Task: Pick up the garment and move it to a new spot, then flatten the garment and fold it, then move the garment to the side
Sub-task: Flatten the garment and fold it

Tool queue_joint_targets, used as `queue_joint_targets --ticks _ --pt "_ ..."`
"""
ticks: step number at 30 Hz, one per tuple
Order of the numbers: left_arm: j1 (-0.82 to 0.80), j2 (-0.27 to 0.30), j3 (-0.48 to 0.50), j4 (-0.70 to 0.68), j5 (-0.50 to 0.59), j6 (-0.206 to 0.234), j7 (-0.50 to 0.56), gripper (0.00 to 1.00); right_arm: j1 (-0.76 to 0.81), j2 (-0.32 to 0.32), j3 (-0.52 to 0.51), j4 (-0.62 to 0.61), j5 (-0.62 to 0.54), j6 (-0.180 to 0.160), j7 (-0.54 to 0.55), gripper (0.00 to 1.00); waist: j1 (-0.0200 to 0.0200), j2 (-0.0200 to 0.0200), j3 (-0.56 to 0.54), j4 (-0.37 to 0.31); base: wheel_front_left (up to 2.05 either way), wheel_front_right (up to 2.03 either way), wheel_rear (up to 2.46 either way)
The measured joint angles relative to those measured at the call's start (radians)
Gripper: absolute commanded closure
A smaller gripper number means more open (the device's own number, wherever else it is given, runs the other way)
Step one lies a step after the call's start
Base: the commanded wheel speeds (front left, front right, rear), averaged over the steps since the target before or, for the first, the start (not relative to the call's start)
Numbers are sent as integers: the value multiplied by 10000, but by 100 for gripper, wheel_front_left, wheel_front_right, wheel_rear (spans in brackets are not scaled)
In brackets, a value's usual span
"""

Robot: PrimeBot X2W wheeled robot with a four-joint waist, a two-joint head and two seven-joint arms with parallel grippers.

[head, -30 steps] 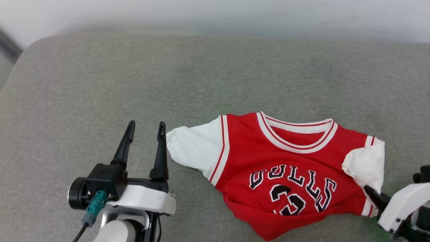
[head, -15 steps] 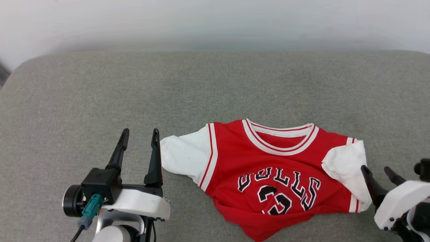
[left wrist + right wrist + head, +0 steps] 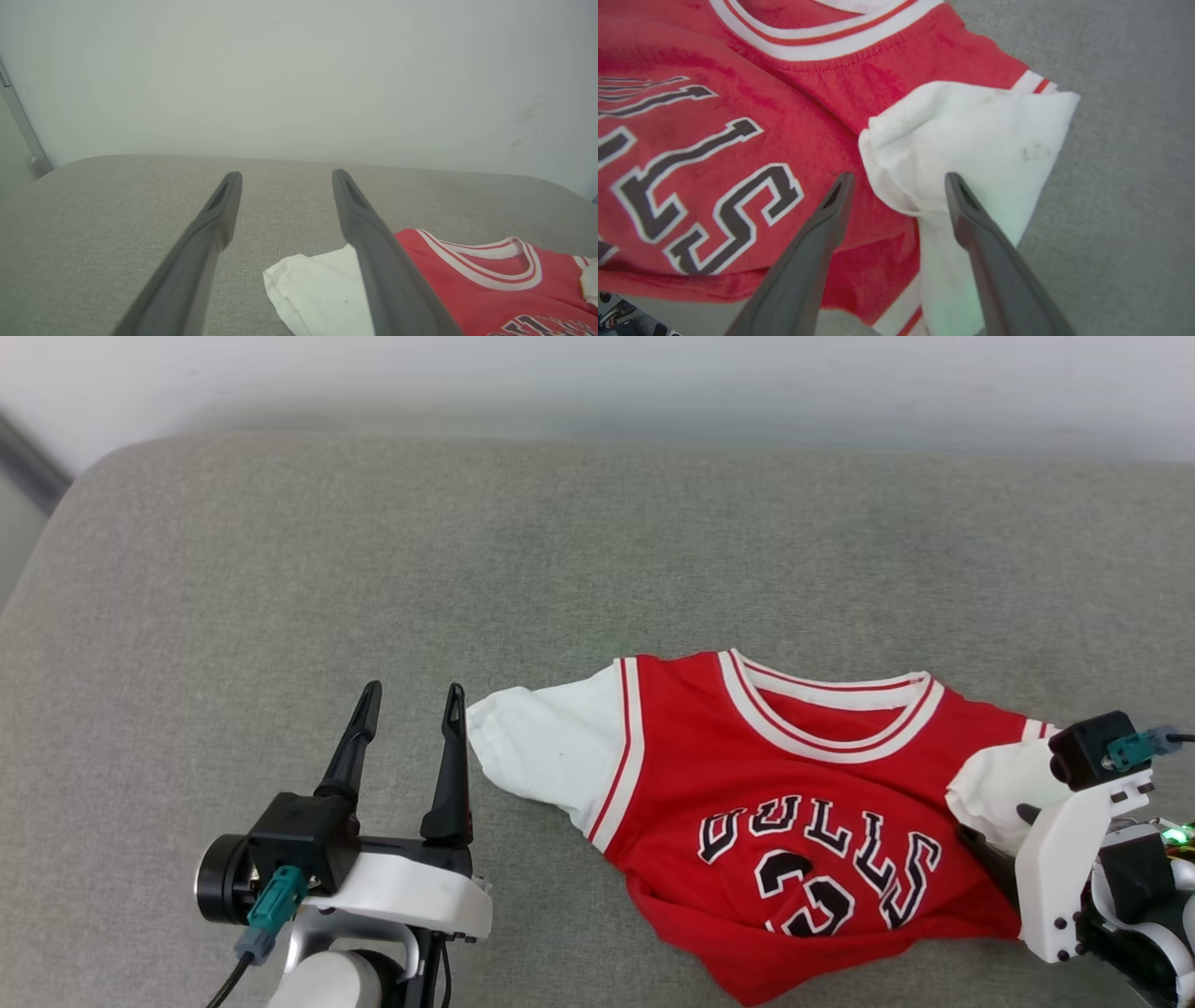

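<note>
**Both grippers spread, jersey flat between them**

Start with what's hard to read. In the head view the right gripper (image 3: 899, 176) is mostly masked by its own white wrist housing (image 3: 1060, 868), so only a sliver of dark finger pokes out. The wrist view settles it: jaws wide apart and pinching nothing, one finger over the red body, the other over the crumpled white right-hand sleeve (image 3: 971, 135). Whether the tips actually touch the cloth, I cannot tell.

The garment (image 3: 794, 784) lies on the grey cushion (image 3: 280, 569), between the two grippers. Its collar (image 3: 826, 709) points away from the fingers' bases and its hem back toward the wrists, and the longer span runs sleeve to sleeve, from one gripper across to the other.

The hem is rumpled — the numerals' lower part sinks into the fold, and the lowest red corner runs to the bottom edge of the view.

The left gripper (image 3: 414, 688) is spread too, and empty. The left-hand sleeve (image 3: 541, 747) sits just beside its inner finger, contact unclear. In the left wrist view that finger covers part of the sleeve, and the jersey is cut off at the right and bottom edges.
</note>
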Motion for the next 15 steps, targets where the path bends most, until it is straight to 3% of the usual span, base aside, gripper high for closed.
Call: queue_joint_targets --ticks 4,5,6,11,15 --pt "-25 -61 10 151 -52 -25 -102 0 -224 -67 222 512 198 0 36 0 0 0 257 181 0 0 0" --pt "-42 -65 15 194 -61 -29 -136 0 -266 -69 222 594 263 0 -17 56 0 0 301 199 0 0 0" --pt "-53 -67 25 221 -69 -29 -165 0 -309 -75 209 642 261 0 -105 100 0 0 325 200 0 0 0" --pt "-55 -38 94 332 -104 -15 -222 0 -405 -15 -527 570 253 0 -731 100 0 0 273 -9 0 0 0" --pt "-55 13 90 337 -136 -21 -219 0 -166 320 -1918 520 249 0 -1078 100 0 1 148 -200 0 0 0"
